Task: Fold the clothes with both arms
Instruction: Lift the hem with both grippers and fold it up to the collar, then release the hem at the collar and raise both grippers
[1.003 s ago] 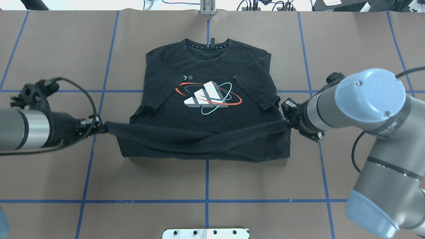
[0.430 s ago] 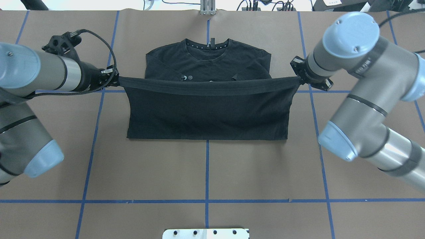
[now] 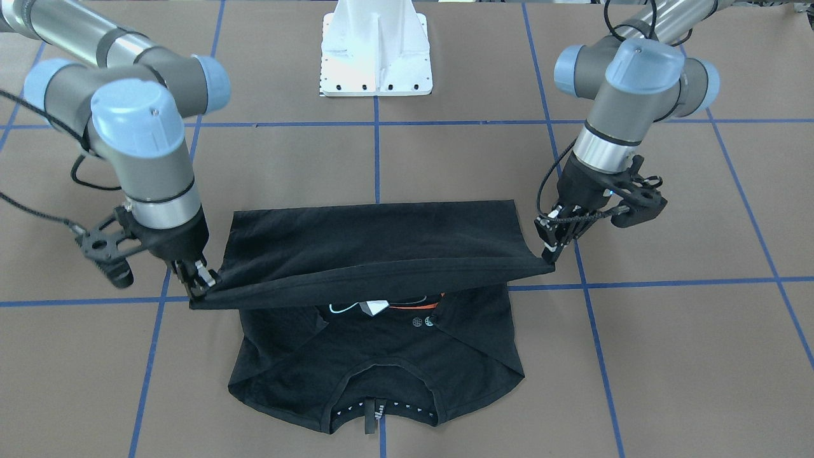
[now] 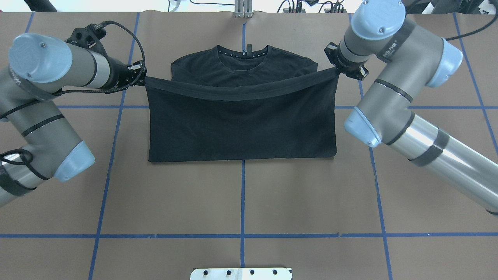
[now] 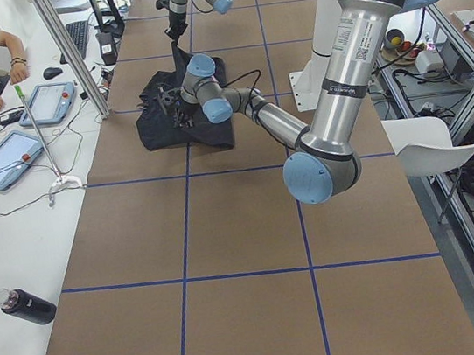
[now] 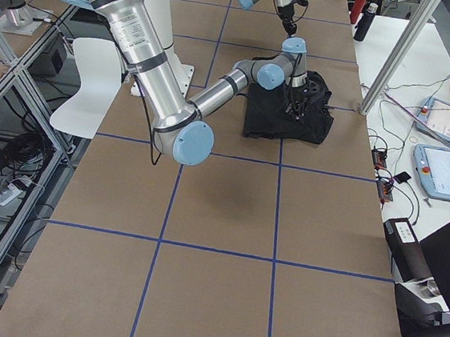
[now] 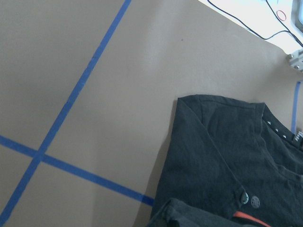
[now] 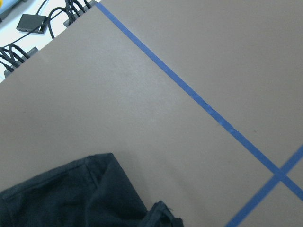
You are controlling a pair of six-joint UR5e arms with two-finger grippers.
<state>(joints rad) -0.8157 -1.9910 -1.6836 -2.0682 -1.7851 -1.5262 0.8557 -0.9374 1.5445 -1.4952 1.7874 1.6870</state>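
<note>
The black T-shirt [image 4: 241,128] lies flat on the brown table, collar [image 4: 243,58] at the far side. Its hem is lifted and stretched in a band between both grippers, just short of the collar. My left gripper [image 4: 144,79] is shut on the hem's left corner. My right gripper [image 4: 337,71] is shut on the right corner. In the front-facing view the left gripper [image 3: 548,254] and right gripper [image 3: 198,289] hold the hem above the shirt [image 3: 375,248]. A sliver of the print [image 3: 375,307] shows under it. The shirt also shows in the left wrist view [image 7: 227,156].
The white pedestal base [image 3: 376,57] stands at the robot's side of the table. A metal bracket [image 4: 243,11] sits at the far edge behind the collar. An operators' desk with tablets [image 5: 5,157] and bottles [image 5: 25,306] runs beyond that far edge.
Both grippers have carried the hem away from the robot, from the shirt's lower part up to near the collar. The folded-over layer now covers the print in the overhead view.
</note>
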